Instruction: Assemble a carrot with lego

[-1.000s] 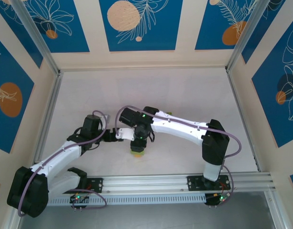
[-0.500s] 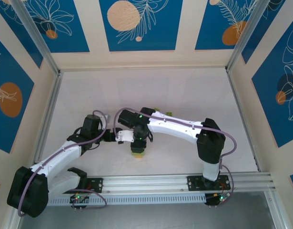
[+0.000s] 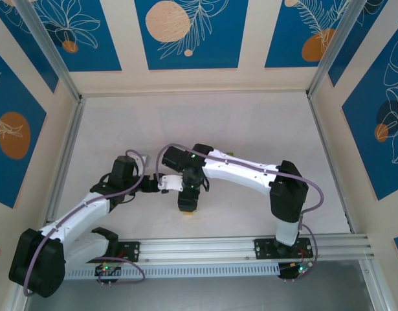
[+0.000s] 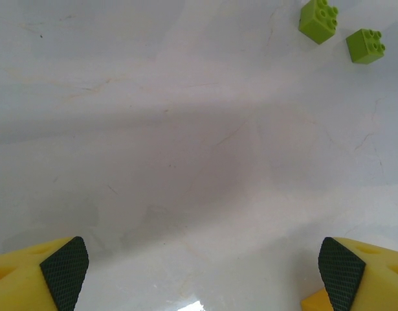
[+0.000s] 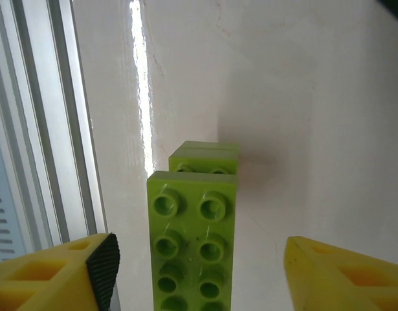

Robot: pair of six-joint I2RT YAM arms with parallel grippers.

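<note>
**A:** Status?

**B:** Both arms meet over the worktop, centre-near, just beyond the rail. The right arm points straight down and the left arm comes in from the left.

**A:** End effectors?

**B:** Left end effector is wide open and empty, with only bare worktop between the pads. Right end effector is partly open and straddles the carrot. There's a gap on each side, so no grip.

**A:** Carrot state?

**B:** It's part-built and sits on the worktop beside the rail. A long green brick is on top, and a second green brick shows at its far end. Can't tell if the top brick is fully seated.

**A:** Spares?

**B:** Two square green bricks lie loose, far-right in the left wrist view and close together.

**A:** Step?

**B:** Looks like a brick was just placed, with the leaf prongs to come. Next: lift the right arm clear, close the left on one square brick, align the studs and press it on.
</note>
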